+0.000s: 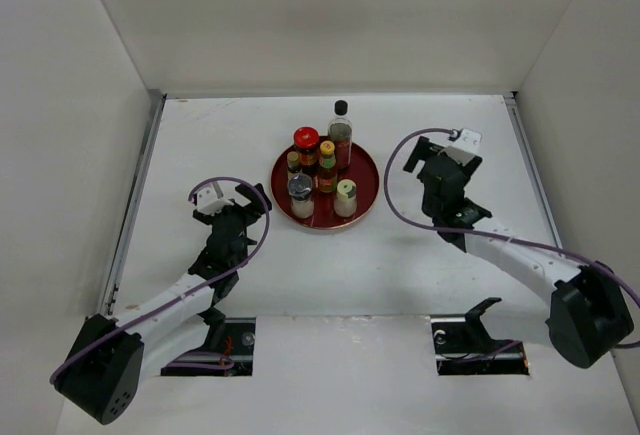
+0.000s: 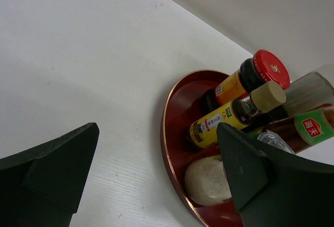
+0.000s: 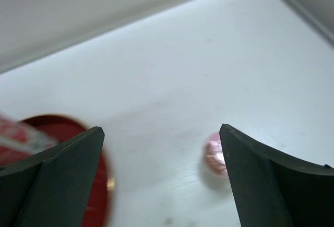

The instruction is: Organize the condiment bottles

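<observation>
Top view, progress: six condiment bottles (image 1: pixel 325 170) stand upright and close together on the tray (image 1: pixel 368 170). I judge the gathering nearly done, and no seventh bottle shows from here.
Top view, looks: the tall black-capped bottle (image 1: pixel 341 133) is at the far rim. Then come the red-lidded jar (image 1: pixel 306 145), slim yellow bottle (image 1: pixel 293 162) and orange-capped sauce (image 1: pixel 327 167). The grey-lidded jar (image 1: pixel 300 195) and cream-capped shaker (image 1: pixel 346 198) are nearest.
Top view, pincers: the left pincer (image 1: pixel 243 202) sits just left of the tray, with the bottles off to its right. The right pincer (image 1: pixel 428 165) has them off to its left. The gap of either is hard to read from this height.
Left wrist, left pincer (image 2: pixel 156 133): its jaws are wide apart and hold nothing. The tray lies ahead and to its right, partly behind the right-hand finger.
Left wrist, looks: the red-lidded jar has a dark neck and an orange label. The slim yellow bottle wears a beige cap. The grey-lidded jar holds pale grains and is closest to the pincer.
Right wrist, right pincer (image 3: pixel 162 133): its jaws are wide apart and empty, and the tray's edge shows ahead on its left.
Right wrist, left to do: a small, blurred pink thing — probably the pink-capped shaker (image 3: pixel 215 155) — stands on the table (image 3: pixel 167 70), ahead and just beside the right-hand fingertip, well apart from the tray. I judge it the one piece not yet gathered.
</observation>
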Available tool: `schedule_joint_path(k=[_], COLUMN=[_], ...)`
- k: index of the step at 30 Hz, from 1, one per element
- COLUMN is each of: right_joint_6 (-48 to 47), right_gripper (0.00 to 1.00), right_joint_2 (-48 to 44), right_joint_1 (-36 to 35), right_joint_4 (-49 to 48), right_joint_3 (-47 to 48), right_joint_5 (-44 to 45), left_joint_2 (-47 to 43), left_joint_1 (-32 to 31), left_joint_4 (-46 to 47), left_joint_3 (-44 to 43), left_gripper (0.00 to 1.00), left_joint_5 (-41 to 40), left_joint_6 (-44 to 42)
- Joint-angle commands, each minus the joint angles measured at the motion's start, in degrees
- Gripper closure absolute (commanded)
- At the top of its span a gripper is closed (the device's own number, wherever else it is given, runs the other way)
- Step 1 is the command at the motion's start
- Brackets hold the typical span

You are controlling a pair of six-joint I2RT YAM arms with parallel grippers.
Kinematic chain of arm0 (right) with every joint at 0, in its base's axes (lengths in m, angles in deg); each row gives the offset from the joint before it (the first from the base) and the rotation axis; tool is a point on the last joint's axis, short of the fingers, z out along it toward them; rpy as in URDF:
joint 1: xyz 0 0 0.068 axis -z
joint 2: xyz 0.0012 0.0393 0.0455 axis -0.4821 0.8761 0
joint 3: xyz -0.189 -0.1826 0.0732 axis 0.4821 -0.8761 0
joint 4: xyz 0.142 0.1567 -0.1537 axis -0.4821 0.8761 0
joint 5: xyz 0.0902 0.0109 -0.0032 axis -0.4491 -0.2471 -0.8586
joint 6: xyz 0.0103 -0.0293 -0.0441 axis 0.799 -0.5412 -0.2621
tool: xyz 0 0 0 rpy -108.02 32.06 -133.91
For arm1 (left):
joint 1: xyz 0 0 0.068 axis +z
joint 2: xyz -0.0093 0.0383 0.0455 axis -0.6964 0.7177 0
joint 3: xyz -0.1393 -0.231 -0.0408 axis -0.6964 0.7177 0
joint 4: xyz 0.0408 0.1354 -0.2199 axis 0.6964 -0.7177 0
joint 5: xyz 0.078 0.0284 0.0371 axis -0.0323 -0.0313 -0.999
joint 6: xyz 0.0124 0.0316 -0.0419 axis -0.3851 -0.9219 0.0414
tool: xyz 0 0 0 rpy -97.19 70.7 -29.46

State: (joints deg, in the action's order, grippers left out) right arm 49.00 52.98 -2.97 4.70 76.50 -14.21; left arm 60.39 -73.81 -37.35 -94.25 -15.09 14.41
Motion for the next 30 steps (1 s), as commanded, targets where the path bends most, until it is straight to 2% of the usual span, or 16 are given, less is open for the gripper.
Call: schedule_joint_path(k=[1, 6, 9, 14, 16, 18, 22, 25, 30], right_joint_6=[1.1, 1.7, 1.7, 3.4, 3.7, 3.6, 0.3, -3.2, -3.7], right_gripper=[0.01, 0.01, 0.05, 0.26, 0.38, 0.44, 0.48, 0.49, 0.49], right_joint_2=[1.2, 6.1, 9.4, 13.5, 14.2, 12.9, 10.0, 9.9, 15.7], right_joint_1=[4.2, 7.0, 8.9, 10.8, 10.7, 9.8, 4.2, -0.1, -2.4], right_joint_4=[5.7, 8.2, 7.3, 6.3, 5.8, 4.7, -1.2, -5.0, -9.5], right_joint_3=[-1.7, -1.7, -1.0, 0.9, 1.5, 1.5, 1.0, 3.0, 7.9], right_joint_5=[6.3, 5.9, 3.4, -0.7, -0.7, 0.5, 0.2, -3.4, -9.6], left_joint_2=[-1.5, -1.1, -1.2, -0.4, -0.9, -1.1, 0.2, 0.5, 2.4], left_joint_1=[-0.4, -0.3, -0.6, -0.4, -0.6, -0.3, -0.2, -0.2, -0.1], left_joint_4=[2.7, 2.9, 2.8, 2.7, 2.7, 2.9, 2.6, 2.8, 2.5], left_joint_3=[0.1, 0.2, 0.2, 0.0, 0.0, 0.3, -0.2, -0.1, -0.9], left_gripper=[0.0, 0.0, 0.0, 0.0, 0.0, 0.0, 0.0, 0.0, 0.0], left_joint_5=[0.8, 1.0, 1.2, 1.2, 1.2, 0.8, 1.2, 0.6, 1.0], left_joint_6=[0.7, 0.8, 0.8, 0.8, 0.8, 0.8, 0.8, 0.8, 0.8])
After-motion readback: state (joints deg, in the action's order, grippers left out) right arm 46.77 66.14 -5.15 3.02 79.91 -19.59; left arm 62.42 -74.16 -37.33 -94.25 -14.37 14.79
